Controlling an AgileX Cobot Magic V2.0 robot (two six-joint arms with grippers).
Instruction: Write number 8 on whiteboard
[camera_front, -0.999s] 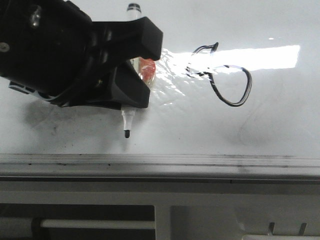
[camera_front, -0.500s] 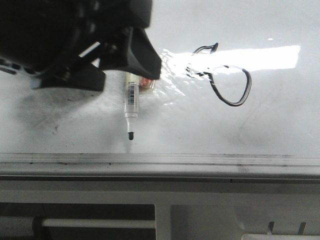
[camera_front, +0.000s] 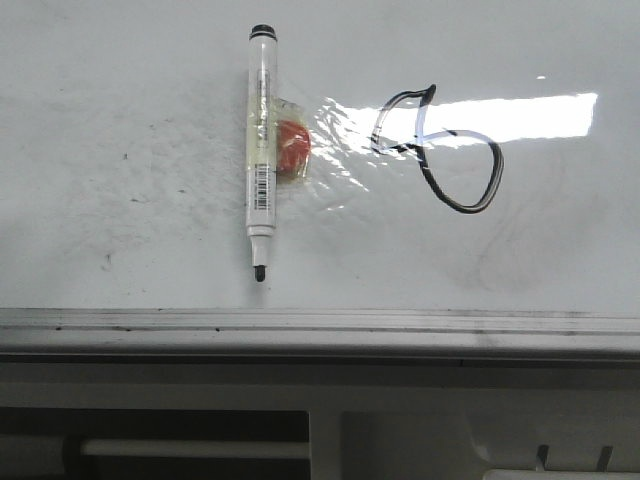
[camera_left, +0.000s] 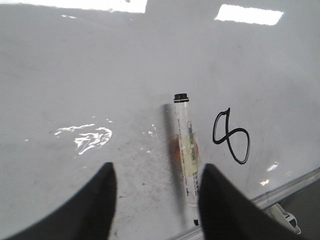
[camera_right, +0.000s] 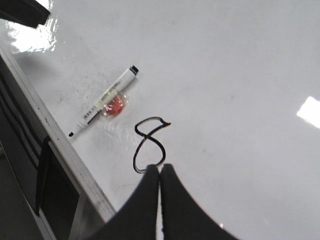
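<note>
The number 8 (camera_front: 445, 150) is a black marker line of two joined loops on the whiteboard (camera_front: 120, 120), partly inside a bright glare. It also shows in the left wrist view (camera_left: 231, 136) and the right wrist view (camera_right: 149, 145). A white marker (camera_front: 261, 150) with an orange patch lies flat on the board left of the 8, tip toward the rail. My left gripper (camera_left: 156, 172) is open and empty, raised above the marker (camera_left: 185, 150). My right gripper (camera_right: 160, 169) is shut and empty, above the 8. Neither gripper shows in the front view.
A grey metal rail (camera_front: 320, 325) runs along the board's near edge, with the table frame below it. Faint grey smears lie left of the marker. The left arm's dark tip (camera_right: 22, 11) shows at the corner of the right wrist view.
The left gripper held the marker at the board, let go and withdrew out of the front view. The marker now lies free.
</note>
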